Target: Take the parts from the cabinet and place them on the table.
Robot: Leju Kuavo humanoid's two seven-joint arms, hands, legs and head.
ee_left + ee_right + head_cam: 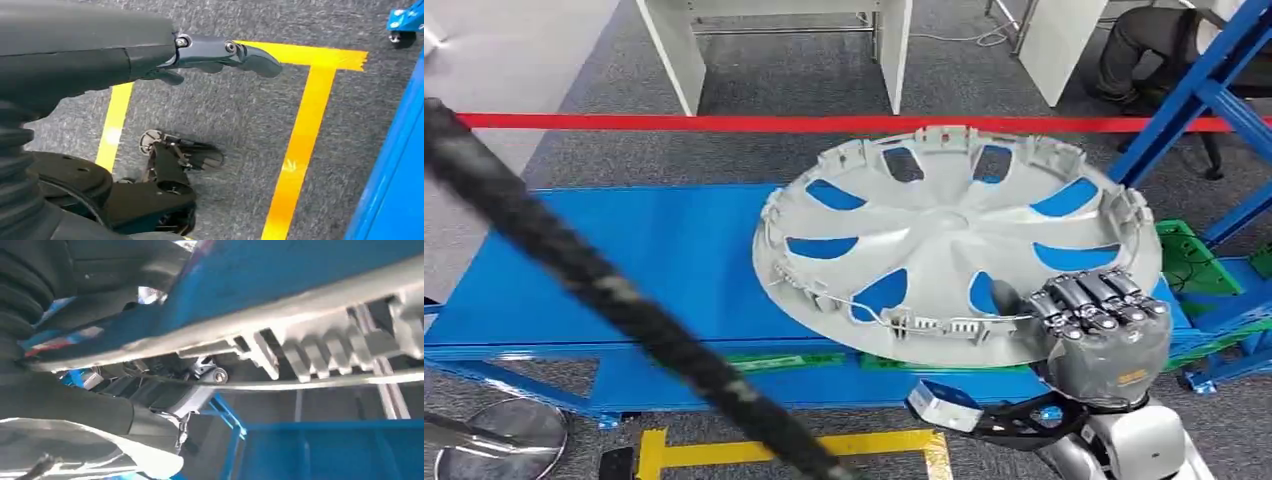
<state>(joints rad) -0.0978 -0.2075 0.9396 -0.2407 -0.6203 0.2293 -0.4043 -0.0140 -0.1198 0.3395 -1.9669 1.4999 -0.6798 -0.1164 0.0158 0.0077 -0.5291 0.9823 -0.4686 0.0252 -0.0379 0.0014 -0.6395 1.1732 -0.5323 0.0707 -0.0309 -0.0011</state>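
Note:
A silver hubcap (pixel 944 250) with its clipped inner side facing up hangs tilted over the right part of the blue table (pixel 624 260). My right hand (pixel 1099 320) grips its near rim from below, fingers curled over the edge. In the right wrist view the hubcap's ribbed rim (pixel 320 355) runs across, with my right hand's fingers (pixel 165 390) under it. My left hand (pixel 220 55) hangs over grey carpet, its fingers stretched out and holding nothing.
A blurred black cable (pixel 604 290) crosses the left foreground. Red tape (pixel 724 122) runs behind the table, with white desk legs (pixel 674 50) beyond. A blue rack post (pixel 1194 100) and a green crate (pixel 1194 260) stand right. A black office chair stands far right. Yellow floor tape (pixel 300 145) lies below.

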